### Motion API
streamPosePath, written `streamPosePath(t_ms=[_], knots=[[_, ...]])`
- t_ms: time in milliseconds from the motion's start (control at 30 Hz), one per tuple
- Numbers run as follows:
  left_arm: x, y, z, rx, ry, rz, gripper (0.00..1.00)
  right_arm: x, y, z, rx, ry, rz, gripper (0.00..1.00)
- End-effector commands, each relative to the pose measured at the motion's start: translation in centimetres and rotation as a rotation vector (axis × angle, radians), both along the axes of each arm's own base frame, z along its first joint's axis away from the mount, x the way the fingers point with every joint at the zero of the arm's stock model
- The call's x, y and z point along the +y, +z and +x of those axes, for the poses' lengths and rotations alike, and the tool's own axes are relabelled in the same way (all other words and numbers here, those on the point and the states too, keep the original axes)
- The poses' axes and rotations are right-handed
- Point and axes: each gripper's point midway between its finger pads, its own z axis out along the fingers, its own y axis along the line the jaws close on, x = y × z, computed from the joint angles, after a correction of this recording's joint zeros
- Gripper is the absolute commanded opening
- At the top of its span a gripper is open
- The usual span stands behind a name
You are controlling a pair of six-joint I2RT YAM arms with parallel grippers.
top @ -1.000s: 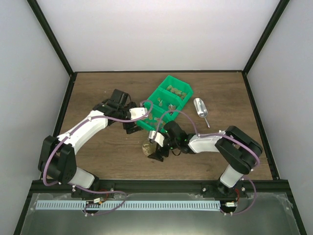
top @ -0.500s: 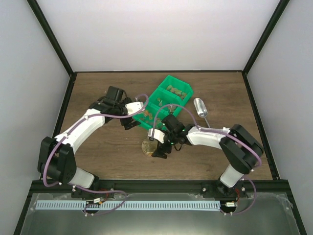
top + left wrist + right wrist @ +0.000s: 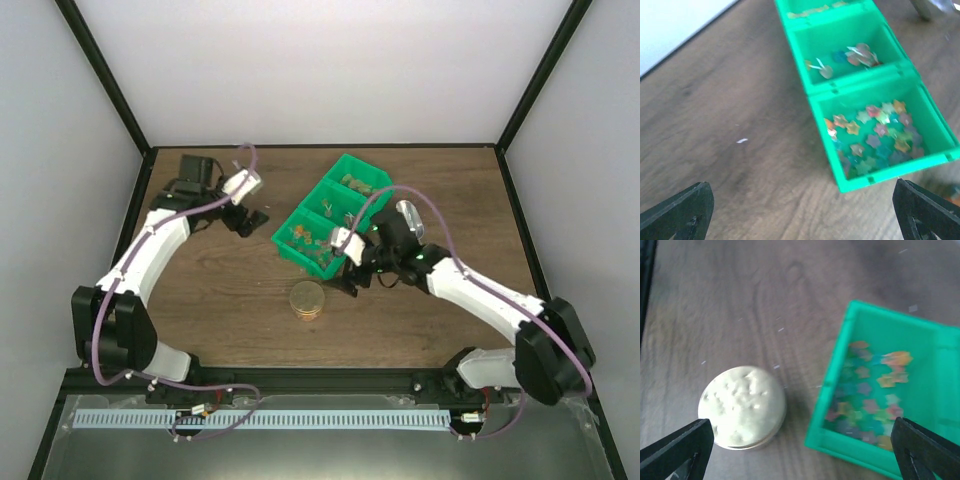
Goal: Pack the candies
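The candies (image 3: 875, 135) are small star-shaped sweets in mixed colours, piled in the near compartment of a green three-part bin (image 3: 283, 243). A few more candies (image 3: 855, 54) lie in the middle compartment. In the right wrist view the same pile of candies (image 3: 870, 390) shows right of a round jar under a tan lid (image 3: 742, 407). The jar (image 3: 307, 299) stands just in front of the bin. My left gripper (image 3: 247, 217) hovers open, left of the bin. My right gripper (image 3: 352, 278) hangs open between bin and jar. Neither holds anything.
A metal scoop (image 3: 405, 213) lies right of the bin, partly hidden behind my right arm. Black frame posts and white walls border the wooden table (image 3: 220, 290). In the left wrist view the bin rim (image 3: 820, 125) lies ahead and to the right.
Both arms have pulled back from the jar: the left swung up and to the left, the right moved right and away. The lidded jar now stands uncovered. Both grippers stayed open.
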Motion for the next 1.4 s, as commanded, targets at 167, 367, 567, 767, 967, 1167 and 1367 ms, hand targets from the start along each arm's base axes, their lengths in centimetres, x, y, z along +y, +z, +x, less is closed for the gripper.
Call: streamPosePath(t_ms=[167, 367, 567, 767, 967, 1167, 1367], knots=[[5.0, 5.5, 6.9, 0.147, 0.320, -0.294, 1.00, -5.7, 12.8, 8.8, -0.186, -0.314, 0.250, 1.00], [10.9, 7.1, 10.8, 0.214, 0.480, -0.415, 1.00, -11.8, 18.3, 13.3, -0.189, -0.511, 0.406, 1.00], [17.3, 5.2, 11.5, 0.225, 0.654, -0.345, 1.00, -20.3, 16.5, 15.6, -0.050, -0.750, 0.504, 1.00], [20.3, 0.6, 7.7, 0.209, 0.792, -0.207, 1.00, -28.1, 10.7, 15.4, 0.093, -0.963, 0.520, 1.00], [20.4, -3.5, 2.6, 0.216, 0.858, -0.137, 1.00, -30.6, 4.1, 13.2, 0.207, -1.058, 0.494, 1.00], [20.0, -6.8, -0.7, 0.283, 0.913, -0.142, 1.00, -29.9, 1.7, 11.5, 0.267, -1.071, 0.518, 1.00], [20.4, -7.5, -1.5, 0.295, 0.957, -0.135, 1.00, -30.0, 1.0, 11.1, 0.259, -1.087, 0.513, 1.00]])
